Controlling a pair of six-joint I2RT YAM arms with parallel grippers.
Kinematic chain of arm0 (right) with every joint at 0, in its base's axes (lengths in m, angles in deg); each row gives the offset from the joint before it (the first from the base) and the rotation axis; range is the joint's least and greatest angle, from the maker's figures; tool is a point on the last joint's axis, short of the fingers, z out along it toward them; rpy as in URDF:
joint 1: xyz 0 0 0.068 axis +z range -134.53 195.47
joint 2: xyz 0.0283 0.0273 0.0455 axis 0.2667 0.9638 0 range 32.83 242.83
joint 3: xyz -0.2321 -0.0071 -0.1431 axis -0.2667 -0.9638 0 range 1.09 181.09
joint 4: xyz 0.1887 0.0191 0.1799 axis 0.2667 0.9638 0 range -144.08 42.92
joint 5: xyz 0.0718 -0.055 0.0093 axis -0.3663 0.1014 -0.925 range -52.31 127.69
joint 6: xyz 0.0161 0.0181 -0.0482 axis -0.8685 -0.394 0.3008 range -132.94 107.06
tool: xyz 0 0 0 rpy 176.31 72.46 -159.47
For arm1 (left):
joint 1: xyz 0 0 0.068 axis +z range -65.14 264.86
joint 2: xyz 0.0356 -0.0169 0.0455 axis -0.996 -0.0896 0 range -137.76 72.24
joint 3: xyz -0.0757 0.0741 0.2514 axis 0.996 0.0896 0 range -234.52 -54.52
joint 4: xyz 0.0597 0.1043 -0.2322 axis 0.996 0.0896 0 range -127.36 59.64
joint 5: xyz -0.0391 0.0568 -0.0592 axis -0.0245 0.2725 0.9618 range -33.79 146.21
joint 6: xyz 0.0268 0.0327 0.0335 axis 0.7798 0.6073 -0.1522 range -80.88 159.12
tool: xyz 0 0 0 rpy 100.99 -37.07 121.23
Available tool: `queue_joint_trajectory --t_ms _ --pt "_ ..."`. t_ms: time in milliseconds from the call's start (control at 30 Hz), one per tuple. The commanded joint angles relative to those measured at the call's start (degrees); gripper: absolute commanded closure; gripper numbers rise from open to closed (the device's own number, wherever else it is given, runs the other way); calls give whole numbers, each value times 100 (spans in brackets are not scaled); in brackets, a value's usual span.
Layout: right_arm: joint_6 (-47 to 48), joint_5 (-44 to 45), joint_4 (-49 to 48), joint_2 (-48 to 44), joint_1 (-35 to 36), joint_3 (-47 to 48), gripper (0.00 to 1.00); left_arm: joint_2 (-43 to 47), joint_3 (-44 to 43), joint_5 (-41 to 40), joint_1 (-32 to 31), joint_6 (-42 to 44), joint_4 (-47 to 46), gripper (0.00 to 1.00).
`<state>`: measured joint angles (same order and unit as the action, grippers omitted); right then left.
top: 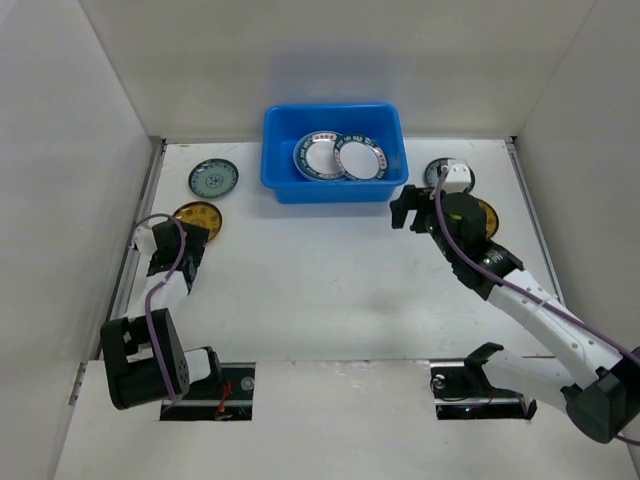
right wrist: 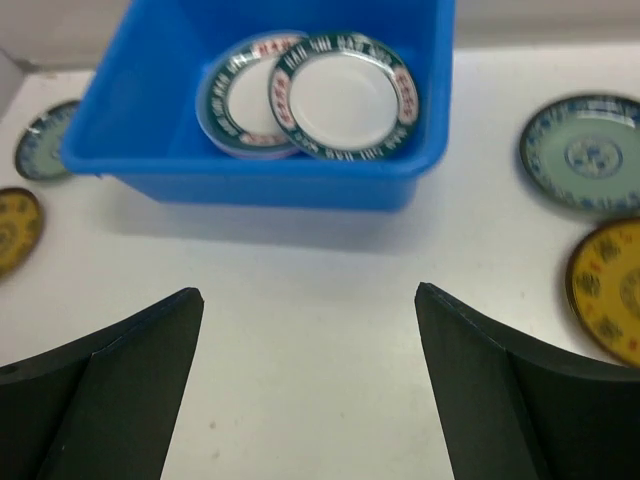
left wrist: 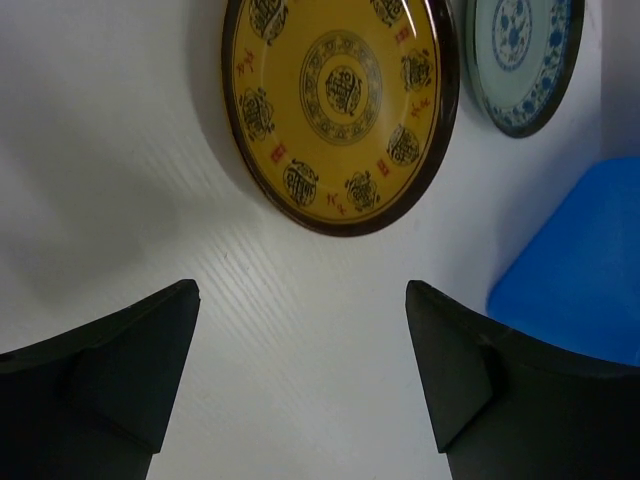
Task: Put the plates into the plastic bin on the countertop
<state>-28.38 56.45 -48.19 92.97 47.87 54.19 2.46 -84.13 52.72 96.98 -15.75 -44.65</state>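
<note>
Nearest the lens, the black base of the left arm (top: 140, 365) sits at the near edge of the white bench (top: 320, 300), with its partner's base right of centre along the same edge in the overhead view. From it the left end effector (left wrist: 300, 300) reaches toward the bench's left side, fingers spread wide with only bare surface between them. The left yellow plate (left wrist: 340, 100), brown-rimmed and patterned, lies flat just ahead of the fingertips. The left teal plate (top: 214, 179) rests beyond it, close by but apart.

At the back centre stands the blue bin (top: 335, 190), holding two plates. The left white plate (right wrist: 245, 95) lies flat on the bin's floor, and the right white plate (right wrist: 345, 95), dark-rimmed like its neighbour, overlaps its right edge.

On the other side, the right end effector (top: 405, 212) hangs near the bin's front right corner, also open and holding nothing, above bare bench. Its wrist partly hides the right teal plate (right wrist: 590, 150), which lies on the bench to the right of the bin. The right yellow plate (right wrist: 610, 285) sits just nearer than that one, apart from it.
</note>
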Motion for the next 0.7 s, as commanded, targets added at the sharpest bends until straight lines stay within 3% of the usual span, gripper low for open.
queue_joint_trajectory --t_ms 0,400,567,667 --pt "-380 136 61 -484 -142 -308 8 -219 -19 -64 172 -313 -887 18" --pt "-627 127 509 -1469 -599 -880 8 -1819 -388 -56 445 -665 -1609 35" --pt "-837 75 668 -1821 -792 -1144 8 -2180 -520 -12 585 -762 -1670 61" --pt "-873 57 729 -1979 -907 -1258 8 -2259 -573 6 594 -788 -1592 88"
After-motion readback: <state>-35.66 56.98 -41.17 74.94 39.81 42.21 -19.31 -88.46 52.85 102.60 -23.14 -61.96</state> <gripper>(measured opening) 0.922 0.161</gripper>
